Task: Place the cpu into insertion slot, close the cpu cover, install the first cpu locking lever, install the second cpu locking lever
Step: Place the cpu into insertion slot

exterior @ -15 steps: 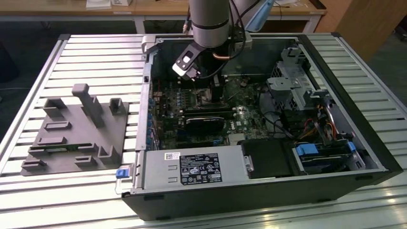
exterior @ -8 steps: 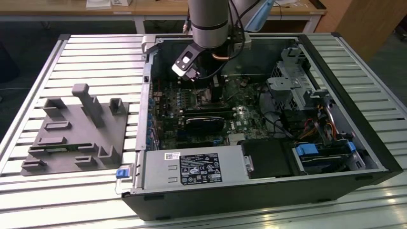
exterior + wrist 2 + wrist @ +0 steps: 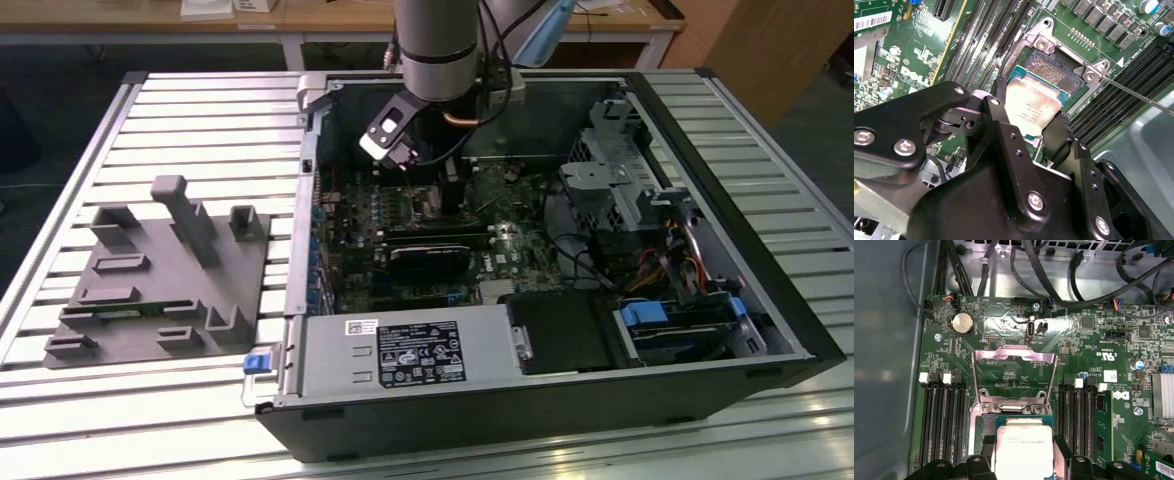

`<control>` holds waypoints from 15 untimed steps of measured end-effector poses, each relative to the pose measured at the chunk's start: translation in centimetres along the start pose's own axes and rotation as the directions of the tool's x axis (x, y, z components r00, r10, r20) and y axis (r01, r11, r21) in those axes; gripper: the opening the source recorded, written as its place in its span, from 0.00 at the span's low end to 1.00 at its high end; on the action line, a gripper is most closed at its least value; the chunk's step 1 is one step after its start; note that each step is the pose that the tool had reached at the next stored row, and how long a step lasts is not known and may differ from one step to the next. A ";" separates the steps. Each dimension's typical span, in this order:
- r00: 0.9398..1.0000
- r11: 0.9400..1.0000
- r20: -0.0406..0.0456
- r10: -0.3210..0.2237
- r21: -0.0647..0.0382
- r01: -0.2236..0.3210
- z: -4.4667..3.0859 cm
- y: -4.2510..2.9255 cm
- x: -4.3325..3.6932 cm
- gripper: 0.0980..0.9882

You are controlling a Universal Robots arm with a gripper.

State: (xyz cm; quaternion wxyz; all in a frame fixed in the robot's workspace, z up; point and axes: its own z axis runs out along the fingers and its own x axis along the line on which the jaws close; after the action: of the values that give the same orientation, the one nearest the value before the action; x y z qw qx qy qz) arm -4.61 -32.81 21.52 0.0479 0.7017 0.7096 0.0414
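Black two-fingered hand (image 3: 1032,104), clamped on pale tan-silver square cpu (image 3: 1024,119), hangs partly over dark, silver-rimmed insertion slot (image 3: 1054,65).

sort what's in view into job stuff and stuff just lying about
Job: cpu held in the hand, insertion slot, cpu cover swung open.
Lying about: grey fixture block, coin battery, memory slots, cables.

Tan-silver cpu (image 3: 1021,450), black end effector (image 3: 1030,114), green motherboard (image 3: 1074,335), silvery cpu cover (image 3: 1014,354)
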 end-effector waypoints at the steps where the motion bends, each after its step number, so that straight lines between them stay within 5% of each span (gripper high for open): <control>1: 1.000 1.000 0.000 0.000 0.000 0.000 0.03 -0.02 0.03 0.50; 15: 1.000 1.000 0.000 0.000 0.012 0.000 0.95 -0.36 0.65 0.50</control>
State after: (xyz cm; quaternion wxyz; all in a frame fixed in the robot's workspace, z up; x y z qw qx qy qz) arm -4.85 -32.16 20.52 0.0436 0.7019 0.7099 0.0371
